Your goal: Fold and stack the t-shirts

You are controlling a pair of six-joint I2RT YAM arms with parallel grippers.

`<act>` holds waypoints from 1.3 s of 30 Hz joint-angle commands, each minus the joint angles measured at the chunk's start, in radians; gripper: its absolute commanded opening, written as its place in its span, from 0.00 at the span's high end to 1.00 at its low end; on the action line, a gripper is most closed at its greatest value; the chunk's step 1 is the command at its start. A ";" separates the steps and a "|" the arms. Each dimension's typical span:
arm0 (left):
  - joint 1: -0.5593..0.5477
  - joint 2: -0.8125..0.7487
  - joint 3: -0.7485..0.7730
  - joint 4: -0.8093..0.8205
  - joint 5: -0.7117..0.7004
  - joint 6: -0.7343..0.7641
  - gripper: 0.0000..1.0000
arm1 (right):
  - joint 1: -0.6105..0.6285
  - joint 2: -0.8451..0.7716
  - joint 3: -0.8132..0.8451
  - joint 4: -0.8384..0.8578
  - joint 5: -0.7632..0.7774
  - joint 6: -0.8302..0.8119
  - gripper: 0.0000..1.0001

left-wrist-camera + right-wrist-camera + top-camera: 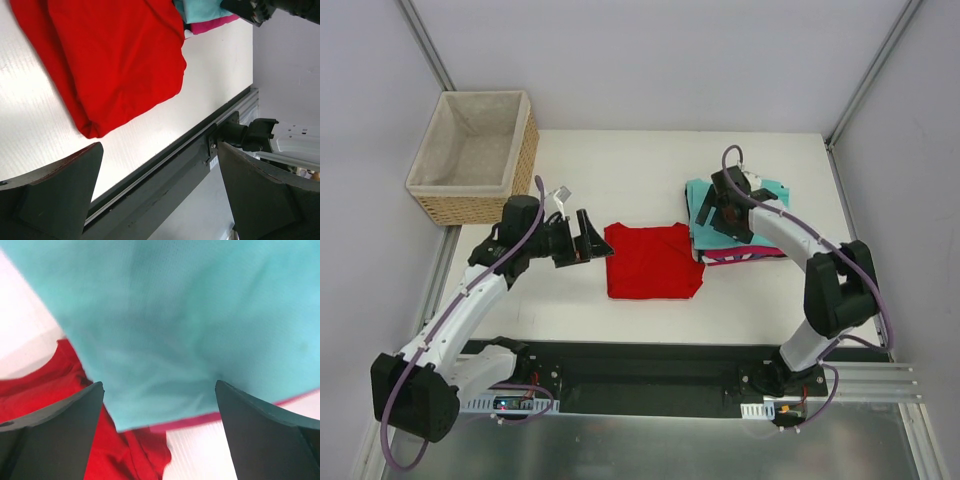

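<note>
A bright red t-shirt [652, 262] lies folded into a rough square at the table's middle. Just right of it is a stack with a teal t-shirt [775, 190] on top and a magenta-pink one [750, 255] showing at its near edge. My left gripper [588, 243] hovers open just left of the red shirt, holding nothing. In the left wrist view [160, 150] the red shirt [115, 60] lies ahead of the jaws. My right gripper [702, 212] is open low over the stack's left edge. In the right wrist view [160, 385] the teal cloth [190, 315] fills the space between the fingers, with red cloth [60, 405] at lower left.
A woven wicker basket [525, 150] with beige lining stands at the far left corner of the table. A black rail [165, 150] runs along the table's near edge. Frame posts and grey walls close in both sides.
</note>
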 commanded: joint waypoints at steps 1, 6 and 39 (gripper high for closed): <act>0.004 0.101 0.017 0.122 0.090 -0.039 0.01 | 0.005 -0.128 0.122 -0.122 0.051 -0.073 0.02; -0.080 0.192 -0.010 0.245 0.067 -0.079 0.01 | 0.005 -0.256 0.143 -0.158 0.066 -0.130 0.01; -0.277 0.551 -0.299 0.562 -0.214 -0.251 0.01 | -0.049 -0.426 -0.026 -0.174 0.080 -0.172 0.00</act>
